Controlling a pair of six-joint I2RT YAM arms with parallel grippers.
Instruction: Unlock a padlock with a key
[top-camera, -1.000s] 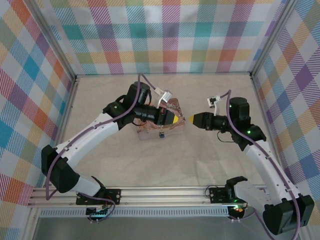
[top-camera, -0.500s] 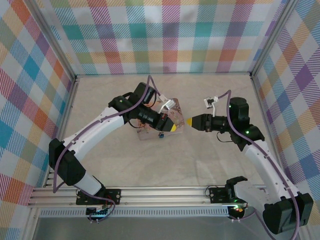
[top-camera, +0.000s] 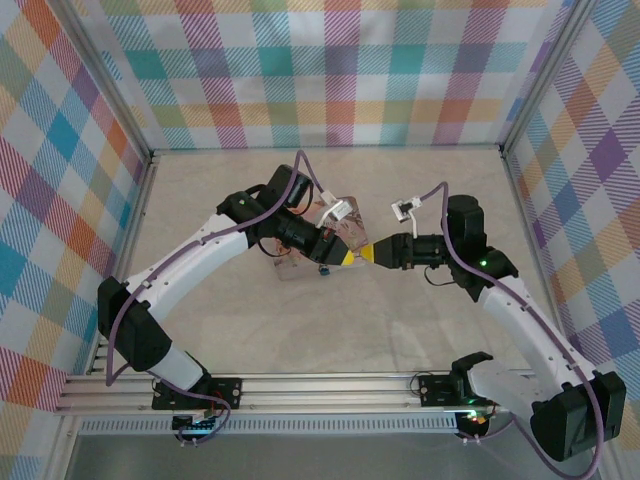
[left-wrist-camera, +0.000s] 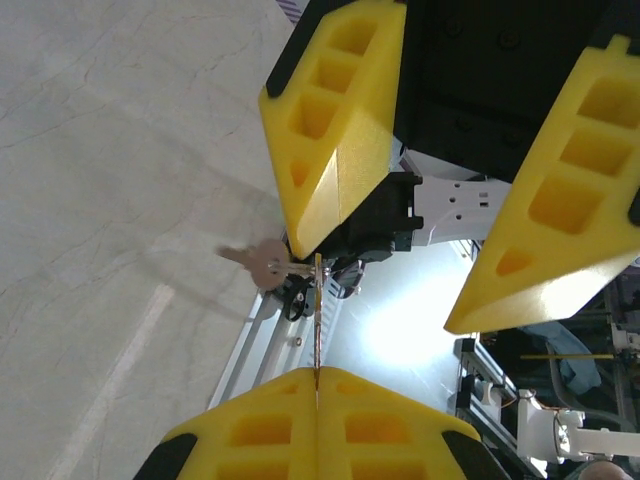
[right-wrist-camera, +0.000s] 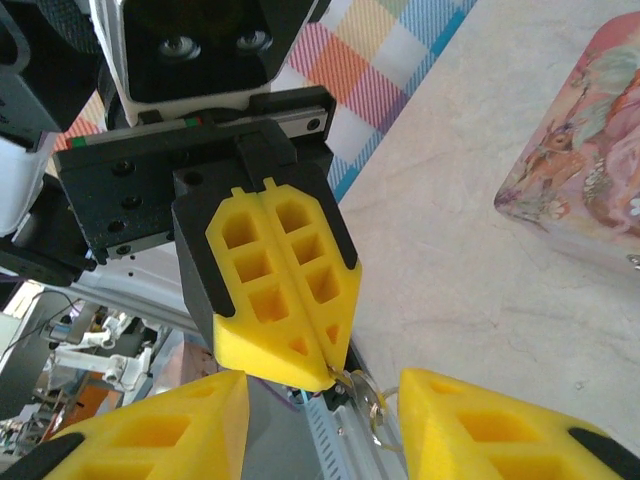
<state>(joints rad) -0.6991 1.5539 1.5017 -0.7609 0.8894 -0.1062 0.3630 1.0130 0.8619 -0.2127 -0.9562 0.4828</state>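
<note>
Left gripper (top-camera: 346, 256) jaws clamped on the key ring (left-wrist-camera: 317, 315), key (left-wrist-camera: 262, 266) dangling free over the middle of the tabletop (top-camera: 420, 190) — held nose-to-nose to the right gripper (top-camera: 372, 254), jaws apart, presumably for a regrasp.

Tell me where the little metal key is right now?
In the left wrist view, the small metal key hangs from a thin wire ring pinched in the shut left gripper, right beside the open right gripper.

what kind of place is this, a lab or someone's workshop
Most likely a robot lab test cell: a pale table boxed in by plaid cloth walls on metal posts, with the left arm and right arm bolted to an aluminium rail at the near edge.
</note>
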